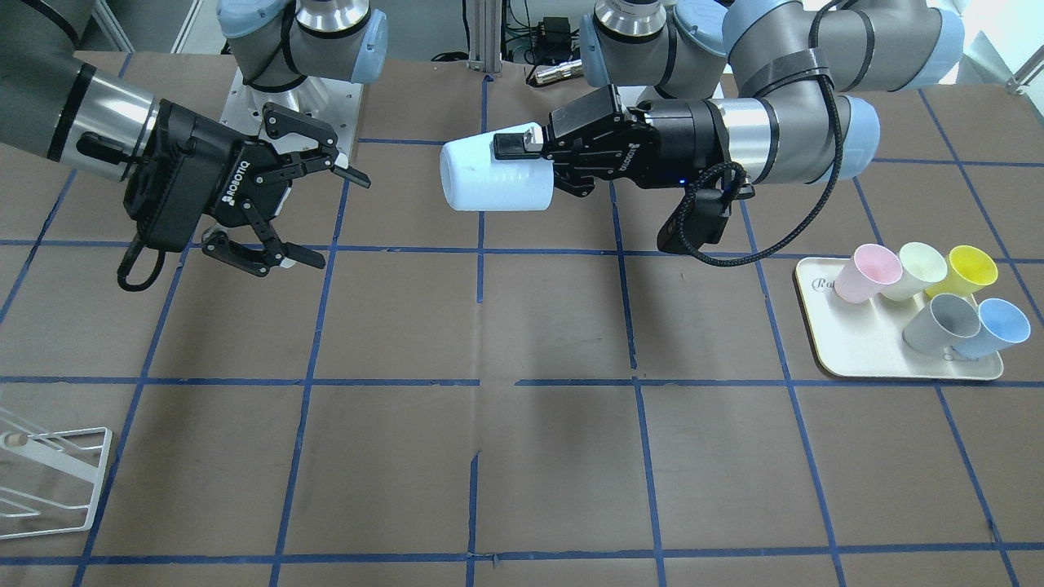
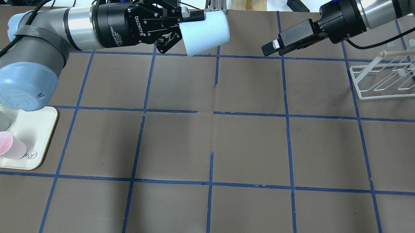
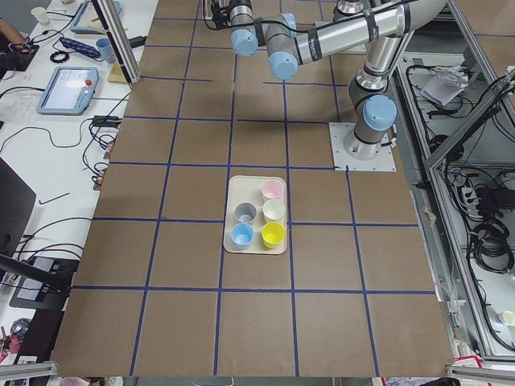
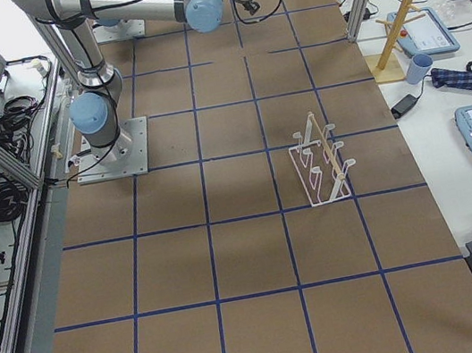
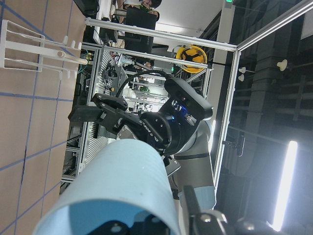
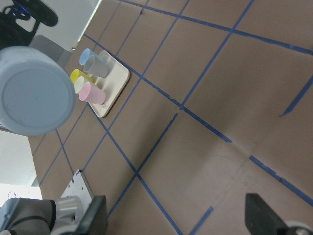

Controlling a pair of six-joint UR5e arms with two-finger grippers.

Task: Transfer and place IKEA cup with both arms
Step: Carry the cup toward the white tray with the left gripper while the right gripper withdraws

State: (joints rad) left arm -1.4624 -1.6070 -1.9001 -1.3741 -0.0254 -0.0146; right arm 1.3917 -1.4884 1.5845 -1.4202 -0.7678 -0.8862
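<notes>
one cup (image 1: 489, 183), light blue, lies sideways in mid-air at the front view's upper centre, pinched at its rim by the left gripper (image 1: 534, 159); the right gripper (image 1: 336, 218) gapes wide at upper left. overhead, the cup shows top centre.

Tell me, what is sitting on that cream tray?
On the tray stand a pink cup, a cream cup, a yellow cup, a grey cup and a blue cup. They cover part of its printed lettering, so that cannot be read.
</notes>
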